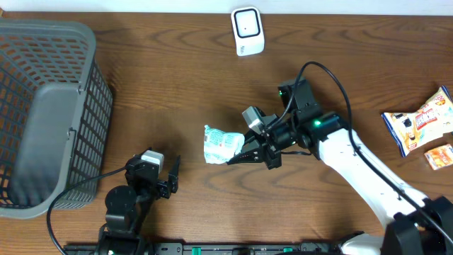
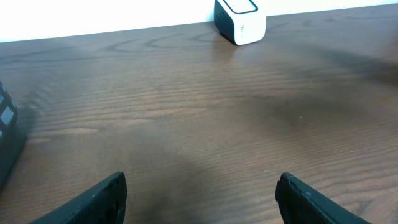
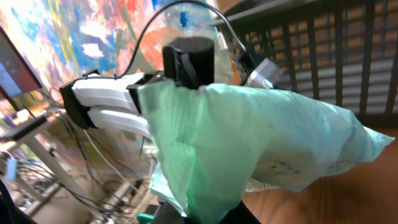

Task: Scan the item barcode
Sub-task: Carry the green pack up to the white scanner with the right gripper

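The packet (image 1: 219,144) is held high above the middle of the surface (image 1: 177,85), its right end pinched by the right fingers (image 1: 244,153). The scanner (image 1: 248,31) stands well apart at the far edge. The left fingers (image 2: 99,199) are spread and hold nothing, near the basket (image 1: 49,106).

packet (image 1: 221,144) pale mint green, white, blue print. surface (image 1: 177,85) dark brown woodgrain. basket (image 1: 98,99) grey lattice. scanner (image 1: 248,31) white, black window. snack packs (image 1: 419,126) orange, yellow, blue.
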Controlling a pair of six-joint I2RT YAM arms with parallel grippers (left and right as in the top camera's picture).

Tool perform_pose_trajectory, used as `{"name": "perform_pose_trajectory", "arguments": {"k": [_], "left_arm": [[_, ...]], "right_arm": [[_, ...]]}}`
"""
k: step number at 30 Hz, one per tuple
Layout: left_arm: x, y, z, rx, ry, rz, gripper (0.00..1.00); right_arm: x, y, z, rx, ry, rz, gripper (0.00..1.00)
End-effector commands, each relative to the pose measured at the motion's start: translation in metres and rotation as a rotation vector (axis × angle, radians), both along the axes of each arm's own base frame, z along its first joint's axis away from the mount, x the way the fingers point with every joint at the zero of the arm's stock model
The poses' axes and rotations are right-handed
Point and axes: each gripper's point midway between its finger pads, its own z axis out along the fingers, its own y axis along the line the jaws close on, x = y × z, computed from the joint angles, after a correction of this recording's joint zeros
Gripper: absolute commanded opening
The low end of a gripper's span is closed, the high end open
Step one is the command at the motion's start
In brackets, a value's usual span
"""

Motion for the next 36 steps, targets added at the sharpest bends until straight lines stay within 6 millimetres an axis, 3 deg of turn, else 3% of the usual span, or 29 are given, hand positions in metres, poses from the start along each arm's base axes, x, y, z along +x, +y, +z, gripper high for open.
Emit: {"name": "perform_pose_trajectory", "arguments": {"k": [1,6,11,13,16,19,22,24,27,31,36], "left_arm": [[-0.004,-0.001,-0.013,-0.014,0.044,-0.006,0.77],[-0.004,-0.001,-0.013,-0.014,0.044,-0.006,0.77],[-0.004,-0.001,-0.013,-0.014,0.044,-0.006,0.77],[-0.004,-0.001,-0.013,-0.014,0.044,-0.006,0.77],[-0.004,-0.001,-0.013,-0.014,0.044,-0.006,0.77],[-0.004,-0.001,-0.013,-0.014,0.044,-0.006,0.77],[-0.004,-0.001,-0.013,-0.014,0.044,-0.006,0.77],[-0.004,-0.001,-0.013,-0.014,0.044,-0.006,0.77],[-0.004,-0.001,-0.013,-0.014,0.044,-0.006,0.77],[-0.004,-0.001,-0.013,-0.014,0.044,-0.006,0.77],[-0.004,-0.001,-0.013,-0.014,0.044,-0.006,0.77]], "right_arm": [[-0.008,-0.002,0.024,0.089,-0.11,0.032,0.01],[-0.002,0.001,0.047,0.182,-0.309,0.035,0.01],[-0.001,0.001,0.051,0.143,-0.226,0.03,0.01],[0.01,0.006,0.037,0.018,-0.099,-0.057,0.01],[0.047,0.0,-0.027,-0.356,0.096,-0.371,0.01],[0.057,-0.02,-0.067,-0.582,0.166,-0.521,0.01],[0.066,-0.029,-0.078,-0.652,0.155,-0.597,0.01],[0.087,-0.044,-0.091,-0.744,0.193,-0.764,0.01],[0.103,-0.054,-0.094,-0.778,0.215,-0.878,0.01],[0.119,-0.053,-0.09,-0.803,0.235,-0.901,0.01],[0.167,-0.048,-0.099,-0.939,0.207,-0.919,0.01]]}}
